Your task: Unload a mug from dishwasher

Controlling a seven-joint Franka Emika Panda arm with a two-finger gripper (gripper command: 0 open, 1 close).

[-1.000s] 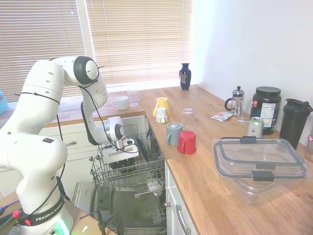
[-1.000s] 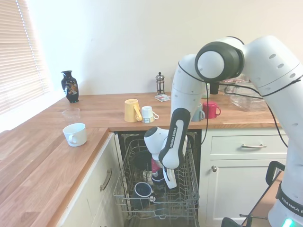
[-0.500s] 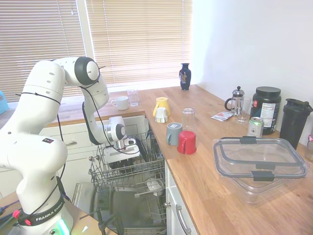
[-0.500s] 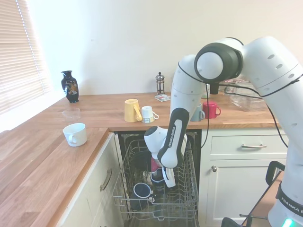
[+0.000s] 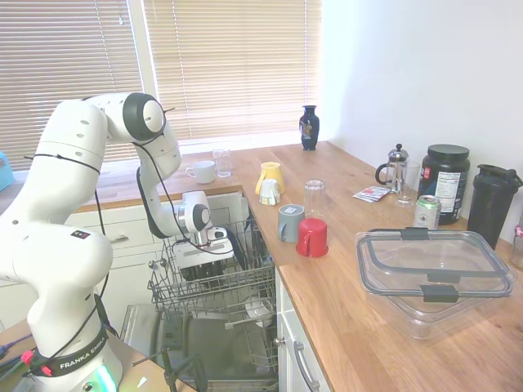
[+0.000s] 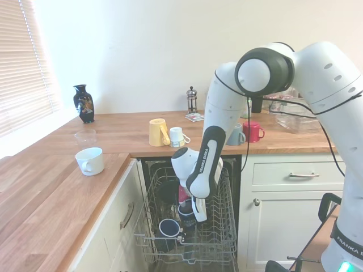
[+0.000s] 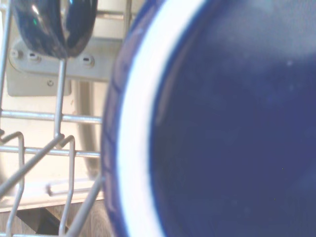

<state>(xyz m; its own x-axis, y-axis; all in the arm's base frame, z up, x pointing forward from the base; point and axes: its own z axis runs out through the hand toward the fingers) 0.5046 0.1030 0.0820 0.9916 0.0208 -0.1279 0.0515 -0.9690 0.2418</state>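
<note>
Since a second ago the hand [image 6: 189,211] has risen a little inside the dishwasher's [image 5: 214,282] pulled-out grey wire rack [image 6: 221,226], and the glossy, almost black ceramic mug [image 6: 186,208] has come up with it. That mug now sits at the fingertips, above the rack floor, near the rack's middle; the hand looks closed on it, though the fingers themselves are hard to make out in either outside view. In the wrist view the mug's dark blue body [image 7: 237,128] fills most of the picture, with rack wires beside it.

Going left to right in the second exterior view: a dark glazed vase [image 6: 83,103] stands at the far end of the wooden worktop [image 6: 68,187]; a white cup [image 6: 89,161] sits near the worktop's edge. Down in the rack, a dark blue mug with a paler inside [image 6: 170,228] lies just beside the hand, to its left. Behind, on the worktop, a yellow mug [image 6: 158,132] stands touching a small white cup [image 6: 178,136], then a glass coffee press [image 6: 192,100], and, past the arm, a grey mug [image 6: 238,135] next to a red mug [image 6: 252,131].
</note>
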